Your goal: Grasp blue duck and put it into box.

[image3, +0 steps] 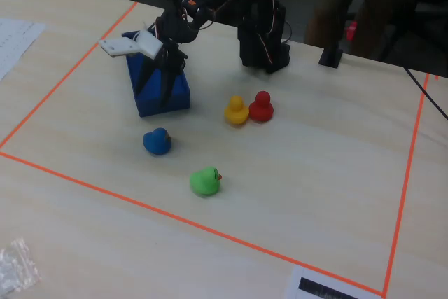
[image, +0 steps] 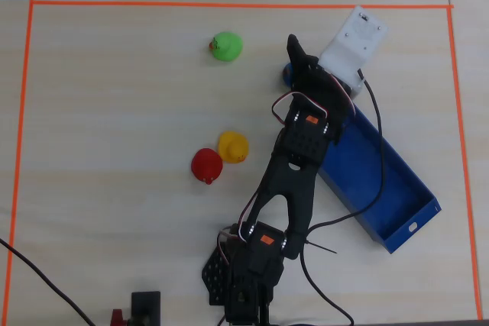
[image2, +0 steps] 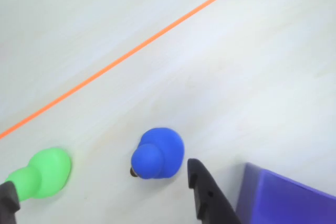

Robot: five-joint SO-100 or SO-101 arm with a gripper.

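Arm reaches toward frame top in the overhead view, fingers [image3: 159, 90] apart, empty, above the blue duck [image3: 157, 141]. Duck sits on bare bench [image3: 315, 166] just beside the box [image3: 162, 96] end; green duck [image3: 205, 181] nearby.

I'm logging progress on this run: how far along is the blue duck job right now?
Early stage. Done: the arm has reached out, so the pincer hangs above and short of the blue duck, near the end of the box. In hand: nothing; the wrist view shows the duck on the table between the open fingers. Left: descend, grasp, lift, and drop it in the box.
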